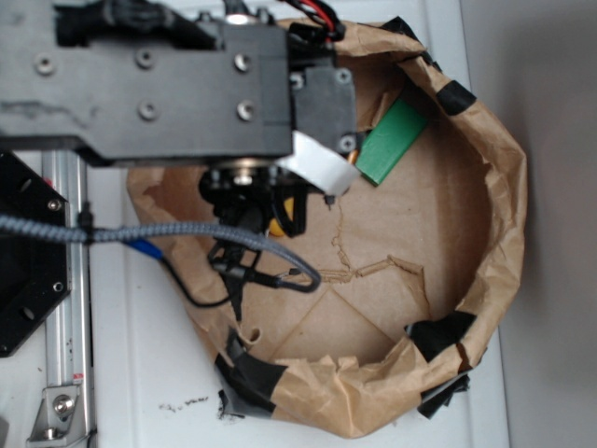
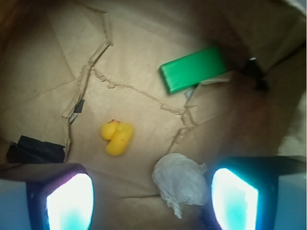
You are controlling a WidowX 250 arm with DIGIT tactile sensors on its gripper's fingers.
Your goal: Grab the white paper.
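The white paper (image 2: 181, 181) is a crumpled wad with a twisted tail, lying on the brown paper floor of the bag. It sits between my fingers, close beside the right one. My gripper (image 2: 152, 201) is open and hangs above the floor, with its glowing pads (image 2: 70, 203) far apart. In the exterior view the arm covers the gripper (image 1: 250, 201), and the white paper is hidden under it.
A yellow rubber duck (image 2: 117, 137) lies just beyond the left finger. A green block (image 2: 192, 71) (image 1: 392, 140) leans at the far wall. The rolled brown bag rim (image 1: 494, 187) rings the area. Black tape patches (image 2: 36, 148) (image 1: 438, 338) mark the bag, and torn creases cross the floor.
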